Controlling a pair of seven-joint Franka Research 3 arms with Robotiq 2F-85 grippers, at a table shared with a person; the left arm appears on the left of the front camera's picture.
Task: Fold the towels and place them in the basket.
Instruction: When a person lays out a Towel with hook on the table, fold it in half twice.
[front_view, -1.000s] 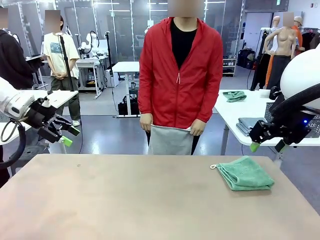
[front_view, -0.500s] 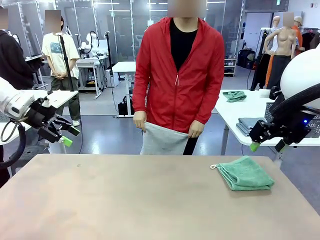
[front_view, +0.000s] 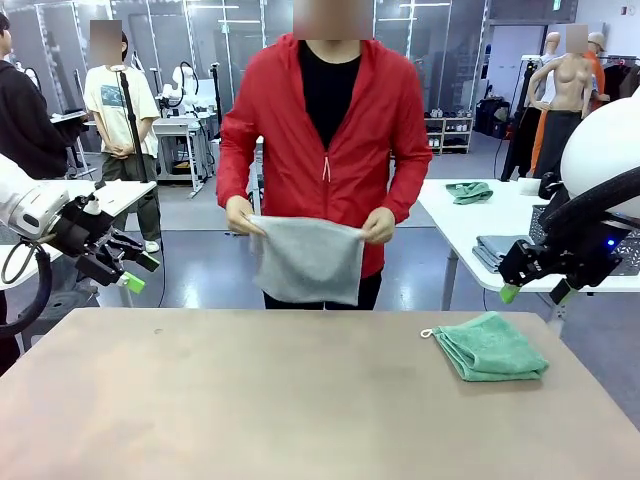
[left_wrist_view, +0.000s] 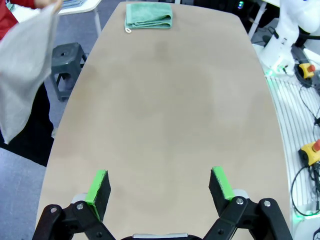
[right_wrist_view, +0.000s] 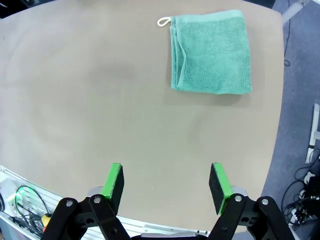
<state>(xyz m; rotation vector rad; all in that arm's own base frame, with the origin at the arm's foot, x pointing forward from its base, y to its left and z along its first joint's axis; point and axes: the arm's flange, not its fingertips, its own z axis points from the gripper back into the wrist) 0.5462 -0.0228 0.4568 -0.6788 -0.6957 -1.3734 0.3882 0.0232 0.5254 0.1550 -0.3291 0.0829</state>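
- The left gripper (front_view: 142, 273) is hanging above the left part of the table. Its fingers are standing wide apart and holding nothing.
- In the left wrist view, the left gripper (left_wrist_view: 159, 175) is looking along the bare tabletop (left_wrist_view: 165, 110) between its green pads (left_wrist_view: 98, 186).
- The right gripper (front_view: 535, 294) is hovering over the right part of the table, higher than the green towel (front_view: 490, 347) and in front of it. Its fingers are spread apart and empty.
- In the right wrist view, the right gripper (right_wrist_view: 166, 170) is facing down at the table (right_wrist_view: 100, 100), with the green towel (right_wrist_view: 211, 52) well apart from its pads (right_wrist_view: 113, 182).
- The green towel is lying folded on the table near the right edge, toward the far right corner. Its white cord loop (front_view: 427, 333) is sticking out from the corner that points to the table's middle.
- The person (front_view: 325, 130) in a red jacket is standing behind the far edge and holding the pale grey towel (front_view: 307, 258) up in the air.
- The person's right hand (front_view: 240, 215) and the person's left hand (front_view: 379, 226) are each gripping a top corner, and the cloth is hanging above the far edge, not touching the table.
- In the left wrist view, the pale grey towel (left_wrist_view: 25, 70) is hanging beside the table's edge, and the green towel (left_wrist_view: 148, 15) is lying at the far end.
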